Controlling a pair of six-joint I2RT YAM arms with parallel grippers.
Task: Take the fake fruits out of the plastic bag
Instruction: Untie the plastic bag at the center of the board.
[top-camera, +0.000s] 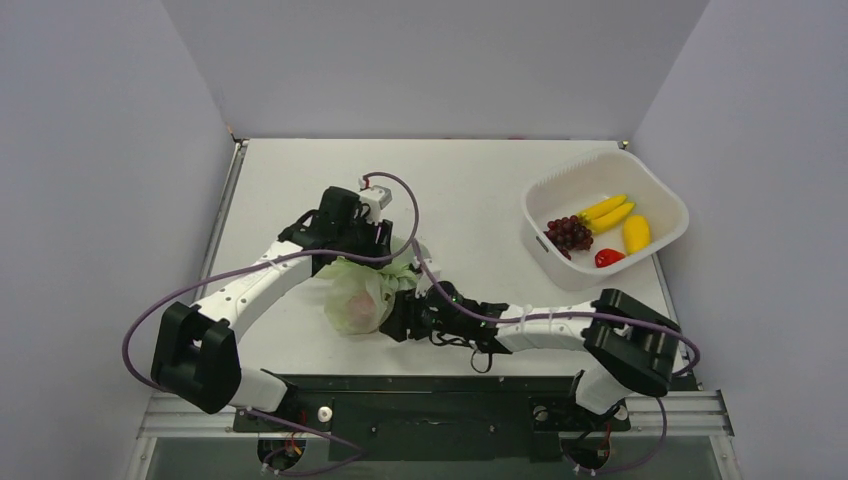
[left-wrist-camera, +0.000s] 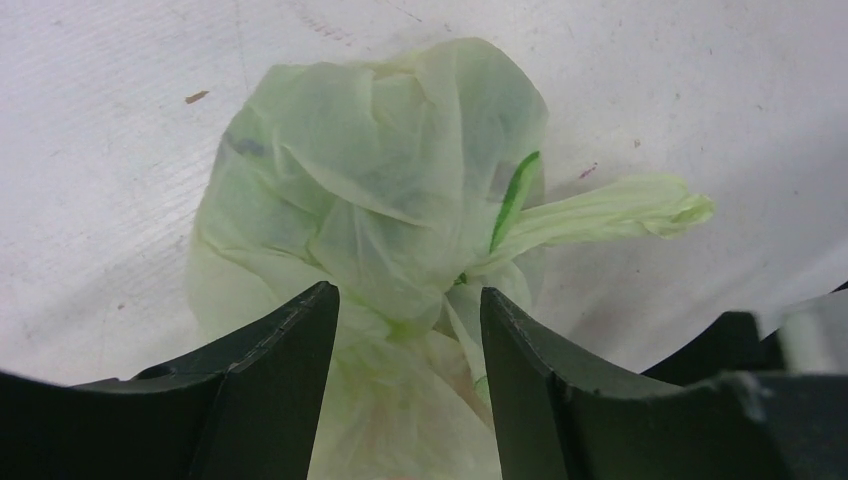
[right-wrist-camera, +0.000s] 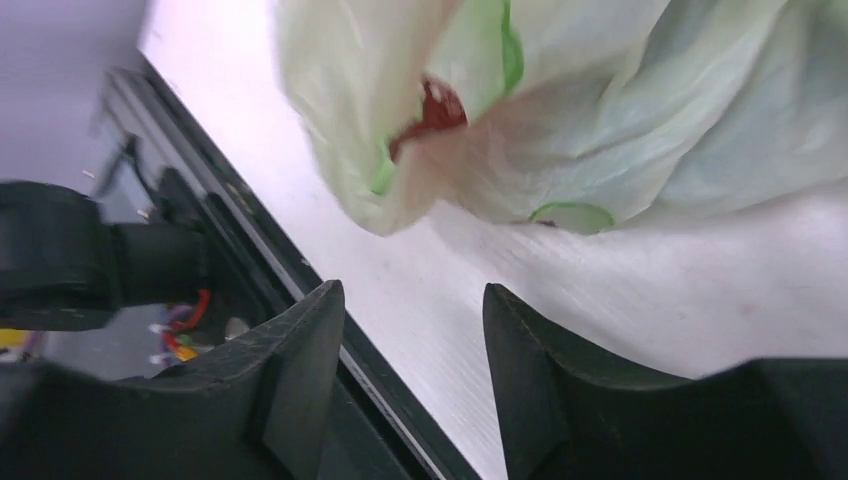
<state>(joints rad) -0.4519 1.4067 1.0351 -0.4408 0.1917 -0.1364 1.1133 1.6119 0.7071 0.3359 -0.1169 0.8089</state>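
Observation:
The pale green plastic bag (top-camera: 358, 298) sits bunched near the table's front middle. In the left wrist view its gathered top (left-wrist-camera: 400, 180) fills the gap between my left gripper's (left-wrist-camera: 410, 300) fingers, and a loop handle (left-wrist-camera: 620, 208) sticks out to the right. My left gripper (top-camera: 352, 262) comes down on the bag from behind, half open above the film. A red fake fruit (right-wrist-camera: 435, 108) shows through the bag's mouth in the right wrist view. My right gripper (right-wrist-camera: 412, 295) is open just right of the bag (right-wrist-camera: 600, 120), with only bare table between its fingers.
A white basket (top-camera: 560, 180) stands at the back right with yellow bananas (top-camera: 607, 211), a purple grape bunch (top-camera: 570, 233), a yellow fruit (top-camera: 636, 233) and a red one (top-camera: 608, 257). The table's dark front rail (right-wrist-camera: 300, 290) lies close to my right gripper (top-camera: 398, 314).

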